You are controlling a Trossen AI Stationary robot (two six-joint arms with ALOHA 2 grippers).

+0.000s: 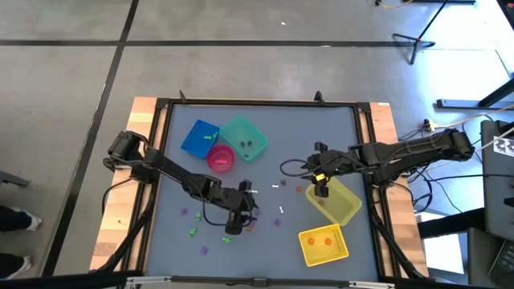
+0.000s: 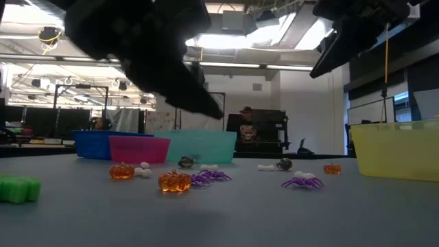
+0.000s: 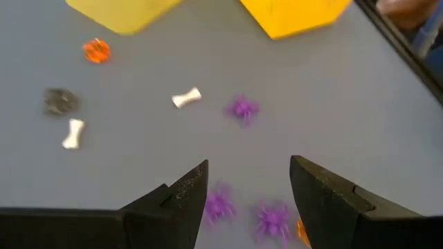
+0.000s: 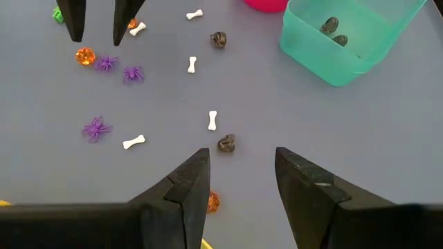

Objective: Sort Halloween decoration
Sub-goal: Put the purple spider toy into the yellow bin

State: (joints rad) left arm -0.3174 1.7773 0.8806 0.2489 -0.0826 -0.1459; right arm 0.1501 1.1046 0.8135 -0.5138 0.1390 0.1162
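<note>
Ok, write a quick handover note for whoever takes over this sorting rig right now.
Left end effector: open, empty, low over two purple spiders near the table's front.
Right end effector: open, empty, hovering by the tilted yellow bin.
Done: dark grey pieces in the teal bin; orange pieces in the front yellow bin.
Left: loose white bones, purple spiders, orange pumpkins, green pieces and dark grey trinkets on the table.
</note>
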